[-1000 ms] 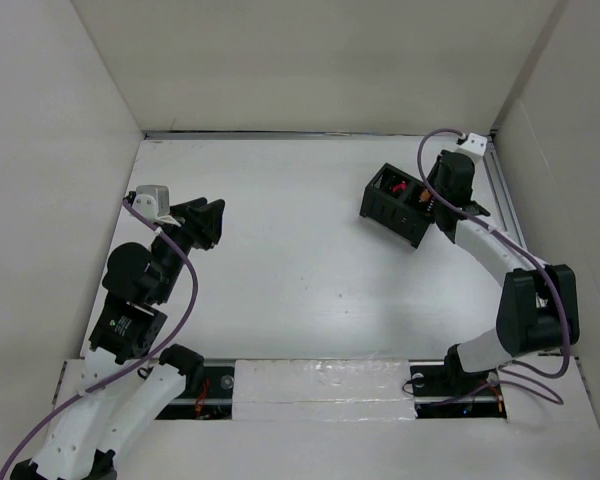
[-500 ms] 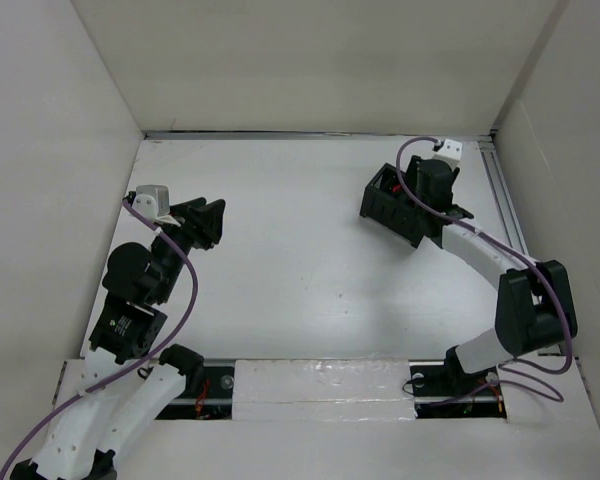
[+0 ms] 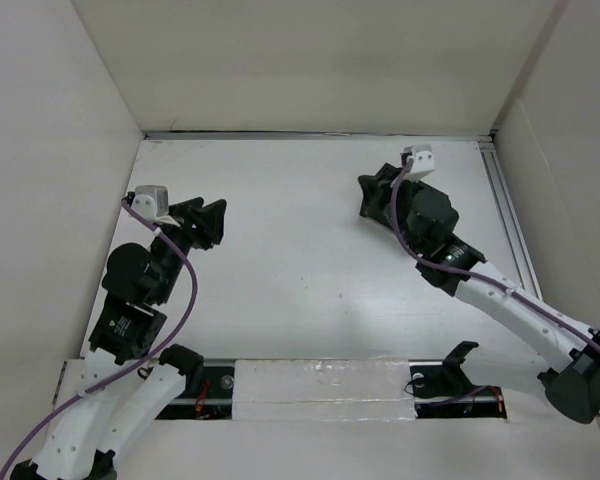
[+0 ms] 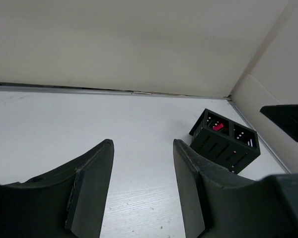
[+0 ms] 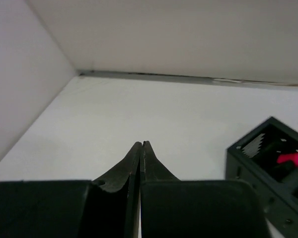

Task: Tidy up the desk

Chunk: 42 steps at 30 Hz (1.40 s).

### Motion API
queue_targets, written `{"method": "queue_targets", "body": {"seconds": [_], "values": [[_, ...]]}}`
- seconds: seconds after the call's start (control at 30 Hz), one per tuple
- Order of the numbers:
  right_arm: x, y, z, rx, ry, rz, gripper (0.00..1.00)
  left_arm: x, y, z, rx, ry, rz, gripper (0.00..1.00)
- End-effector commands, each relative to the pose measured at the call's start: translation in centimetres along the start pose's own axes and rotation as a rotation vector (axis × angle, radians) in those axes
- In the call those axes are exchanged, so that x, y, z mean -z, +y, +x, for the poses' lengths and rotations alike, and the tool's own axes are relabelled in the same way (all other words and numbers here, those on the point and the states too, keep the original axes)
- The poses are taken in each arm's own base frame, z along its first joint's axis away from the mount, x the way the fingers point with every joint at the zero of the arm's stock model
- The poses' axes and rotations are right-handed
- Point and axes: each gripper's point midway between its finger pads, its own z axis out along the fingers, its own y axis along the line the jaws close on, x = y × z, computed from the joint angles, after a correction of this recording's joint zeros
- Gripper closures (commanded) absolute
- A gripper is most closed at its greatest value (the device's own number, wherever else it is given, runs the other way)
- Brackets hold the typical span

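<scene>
Light's soft and even from overhead, so the white desk [image 3: 300, 230] reads bright without blowing out. The arms only throw faint fuzzy shadows, plus a bit of glare on the glossy strip [image 3: 320, 385] along the near edge. Left wrist view is clean, black box [image 4: 224, 141] sharp, left gripper fingers [image 4: 92, 183] dark and slightly soft up close, while the right wrist view is mushier: purplish cast on the left wall panel [image 5: 25, 84], box blurry at the right edge, right gripper fingers [image 5: 131, 166] dark but clearly shaped.
</scene>
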Motion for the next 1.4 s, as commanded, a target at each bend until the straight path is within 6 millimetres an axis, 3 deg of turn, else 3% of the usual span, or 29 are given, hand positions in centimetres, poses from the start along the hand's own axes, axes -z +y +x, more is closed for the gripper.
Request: {"method": "queue_targets", "body": {"seconds": [0.0,0.13,0.27,0.3,0.37,0.4,0.43,0.5,0.6,0.8,1.37], "values": [[1.6,6.9,1.9,0.015,0.061,-0.277,1.0,0.3,-0.2,-1.1,0.002,-0.052,0.008,0.52],[4.6,12.3,5.5,0.04,0.155,-0.532,1.0,0.3,0.0,-1.3,0.007,-0.059,-0.006,0.49],[7.2,15.2,10.0,0.062,0.262,-0.687,0.97,0.0,0.1,-1.0,0.005,-0.048,-0.011,0.48],[7.7,15.5,11.9,0.075,0.313,-0.708,0.9,0.0,0.1,-0.9,0.007,-0.046,-0.01,0.47],[8.4,15.9,14.2,0.087,0.369,-0.721,0.8,-0.2,0.1,-0.7,0.006,-0.039,-0.009,0.47],[8.2,15.7,15.1,0.082,0.382,-0.709,0.7,-0.2,0.1,-0.7,0.004,-0.038,-0.006,0.47],[8.5,15.7,16.9,0.087,0.423,-0.71,0.66,-0.2,0.1,-0.5,0.004,-0.033,-0.005,0.47],[8.4,15.6,18.5,0.075,0.458,-0.701,0.56,-0.4,0.2,-0.5,0.003,-0.031,-0.013,0.47],[8.1,15.7,21.0,0.082,0.514,-0.707,0.49,-0.5,0.1,-0.2,0.0,-0.021,-0.008,0.47],[7.9,15.8,22.6,0.102,0.552,-0.695,0.48,-0.5,0.1,0.0,-0.005,-0.017,-0.004,0.47],[7.1,14.3,23.3,0.128,0.553,-0.61,0.48,-0.9,-0.1,0.5,-0.019,0.004,0.007,0.48]]}}
